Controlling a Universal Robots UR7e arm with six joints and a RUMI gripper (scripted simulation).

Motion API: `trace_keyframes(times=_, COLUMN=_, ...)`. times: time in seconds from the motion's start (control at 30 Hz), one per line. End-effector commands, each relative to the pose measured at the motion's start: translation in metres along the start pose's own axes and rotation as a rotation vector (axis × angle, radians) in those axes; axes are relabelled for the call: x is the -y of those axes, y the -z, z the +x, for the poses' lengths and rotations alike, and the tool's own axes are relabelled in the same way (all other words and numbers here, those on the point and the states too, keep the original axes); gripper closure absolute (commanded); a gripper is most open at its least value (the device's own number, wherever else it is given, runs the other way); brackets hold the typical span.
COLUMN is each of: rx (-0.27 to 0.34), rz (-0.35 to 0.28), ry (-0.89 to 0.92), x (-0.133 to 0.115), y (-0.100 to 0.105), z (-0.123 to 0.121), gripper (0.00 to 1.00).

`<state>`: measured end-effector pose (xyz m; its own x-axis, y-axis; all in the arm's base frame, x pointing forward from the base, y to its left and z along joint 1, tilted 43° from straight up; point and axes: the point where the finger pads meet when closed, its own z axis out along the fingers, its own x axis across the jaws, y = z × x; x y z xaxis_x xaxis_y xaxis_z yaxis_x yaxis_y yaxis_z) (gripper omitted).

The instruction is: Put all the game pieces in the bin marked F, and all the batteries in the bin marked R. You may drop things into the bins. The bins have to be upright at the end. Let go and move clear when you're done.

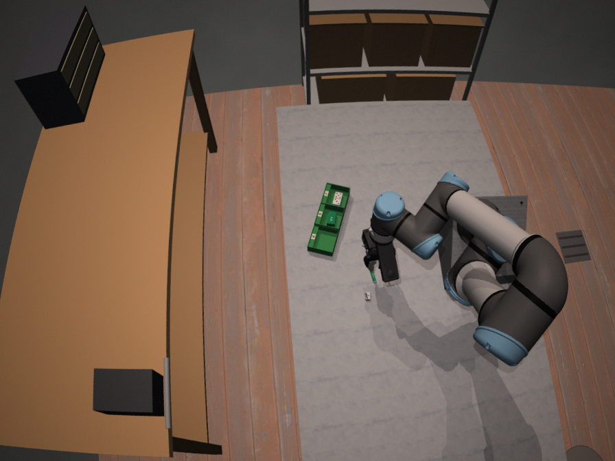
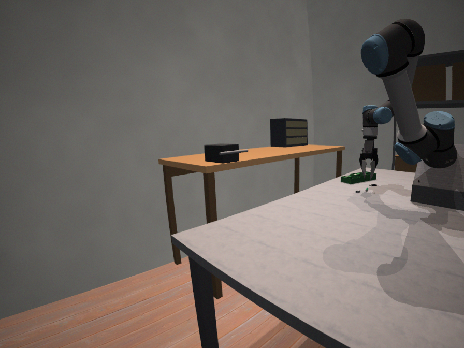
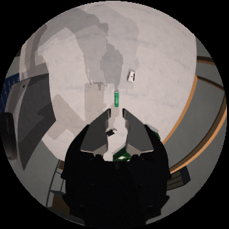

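Observation:
My gripper (image 1: 368, 261) hangs above the grey table top, pointing down, just right of the green three-bin tray (image 1: 326, 219). Its fingers stand a narrow gap apart with nothing between them. A green battery (image 3: 116, 99) lies on the table just ahead of the fingertips, and also shows in the overhead view (image 1: 371, 276). A small white game piece (image 3: 131, 75) lies a little beyond it. A small dark thing (image 3: 110, 131) lies on the table below the fingers; I cannot tell what it is. The tray's far bin holds a white dotted piece (image 1: 338, 197) and the middle bin a green item (image 1: 330, 217). The bin letters are too small to read.
The robot's base plate (image 1: 489, 232) stands at the table's right side. A wooden bench (image 1: 99, 238) with two black boxes stands across the floor to the left. Shelves with brown boxes (image 1: 395, 44) stand behind the table.

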<state>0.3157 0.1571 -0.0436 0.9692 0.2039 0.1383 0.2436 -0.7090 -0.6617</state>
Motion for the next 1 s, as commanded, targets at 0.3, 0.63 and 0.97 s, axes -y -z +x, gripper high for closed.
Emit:
trace_keyframes(times=0.3, rx=-0.001, rz=-0.001, ry=0.0, x=-0.002, y=-0.045, z=0.002, gripper=0.86)
trace_keyframes(times=0.63, rx=-0.001, rz=-0.001, ry=0.0, x=-0.002, y=-0.045, z=0.002, gripper=0.86)
trace_keyframes(times=0.97, rx=-0.001, rz=-0.001, ry=0.0, x=-0.001, y=-0.054, z=0.001, gripper=0.86)
